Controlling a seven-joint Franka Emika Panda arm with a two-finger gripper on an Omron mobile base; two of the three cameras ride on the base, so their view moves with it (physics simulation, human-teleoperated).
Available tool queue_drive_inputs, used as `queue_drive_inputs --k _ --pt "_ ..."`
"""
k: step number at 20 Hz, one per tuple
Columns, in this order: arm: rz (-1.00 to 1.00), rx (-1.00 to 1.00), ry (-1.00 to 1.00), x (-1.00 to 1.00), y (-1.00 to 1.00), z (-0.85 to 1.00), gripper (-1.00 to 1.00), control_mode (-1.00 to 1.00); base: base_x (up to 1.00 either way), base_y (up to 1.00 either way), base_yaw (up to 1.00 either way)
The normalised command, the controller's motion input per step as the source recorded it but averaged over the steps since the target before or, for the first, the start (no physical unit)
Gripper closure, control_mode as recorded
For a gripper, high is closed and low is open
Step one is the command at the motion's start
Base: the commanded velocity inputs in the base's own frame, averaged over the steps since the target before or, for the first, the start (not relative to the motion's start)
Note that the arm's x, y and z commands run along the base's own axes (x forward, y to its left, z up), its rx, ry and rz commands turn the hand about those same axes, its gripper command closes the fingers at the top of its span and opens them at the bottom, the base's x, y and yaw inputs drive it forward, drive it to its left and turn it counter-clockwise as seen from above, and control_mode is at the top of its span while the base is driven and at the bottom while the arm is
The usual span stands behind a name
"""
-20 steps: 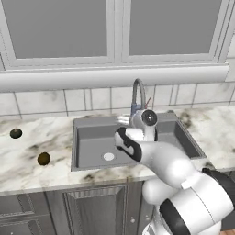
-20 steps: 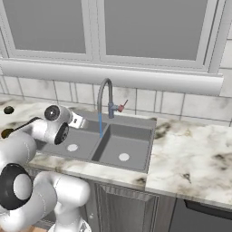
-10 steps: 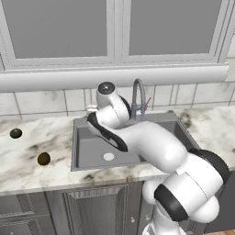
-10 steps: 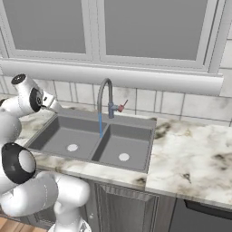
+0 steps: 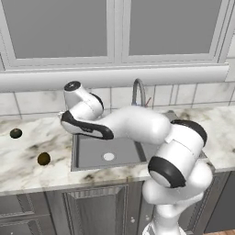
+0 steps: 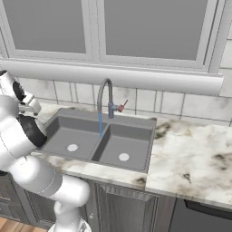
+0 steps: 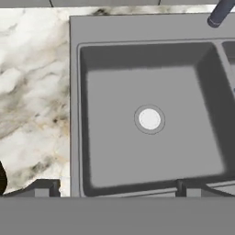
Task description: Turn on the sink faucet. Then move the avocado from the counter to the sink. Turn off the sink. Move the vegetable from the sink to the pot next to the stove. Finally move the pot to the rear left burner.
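Over the left basin of the sink (image 7: 78, 114), the claw (image 7: 117, 186) hangs with its tips spread wide and nothing between them, apparently on its way toward the avocado (image 5: 43, 159). That fruit sits on the bench (image 5: 27, 165) left of the sink, a darker ball (image 5: 16, 133) behind it. Farther back, the tap (image 6: 105, 97) runs a thin blue stream. Pot and stove lie out of frame.
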Motion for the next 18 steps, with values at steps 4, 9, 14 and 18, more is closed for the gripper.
queue_drive_inputs --k 4,9,14,18 --pt "0.12 0.00 0.00 -0.01 0.52 -0.53 -1.00 -1.00 0.00 0.00 0.00" --pt "0.05 0.00 0.00 0.00 0.43 -0.40 -1.00 -1.00 0.00 0.00 0.00" --pt "0.00 0.00 0.05 0.00 0.47 -0.13 -1.00 -1.00 0.00 0.00 0.00" --pt "0.00 0.01 0.16 0.00 0.41 -0.09 -1.00 -1.00 0.00 0.00 0.00"
